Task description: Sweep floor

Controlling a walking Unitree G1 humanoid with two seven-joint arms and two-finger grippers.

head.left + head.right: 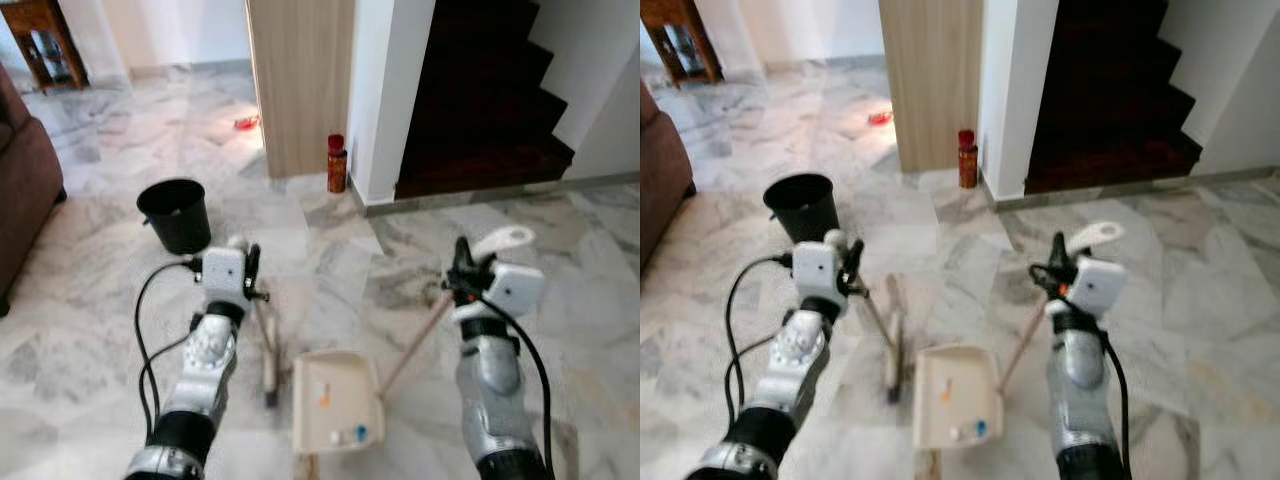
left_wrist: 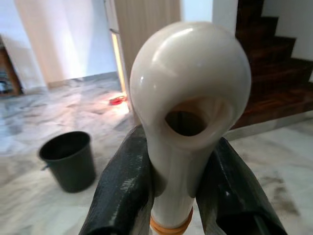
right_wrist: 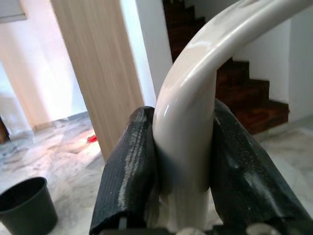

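Observation:
My left gripper [image 1: 252, 270] is shut on the cream broom handle [image 2: 190, 83], whose rounded end with a hole sticks out past the black fingers [image 2: 122, 191]. The broom [image 1: 267, 362] slants down to the marble floor just left of the dustpan. My right gripper [image 1: 462, 264] is shut on the curved cream dustpan handle [image 3: 195, 93]. Its long shaft [image 1: 415, 345] runs down to the cream dustpan [image 1: 335, 385], which lies flat on the floor between my arms. A few small bits, orange, white and blue, lie inside it.
A black bucket [image 1: 176, 213] stands on the floor ahead to the left. A red bottle [image 1: 337, 163] stands at the foot of a wooden panel [image 1: 300, 80] and white wall. Dark stairs [image 1: 480, 90] rise at the right, a brown sofa [image 1: 20, 190] sits left, and a small red object [image 1: 246, 122] lies farther back.

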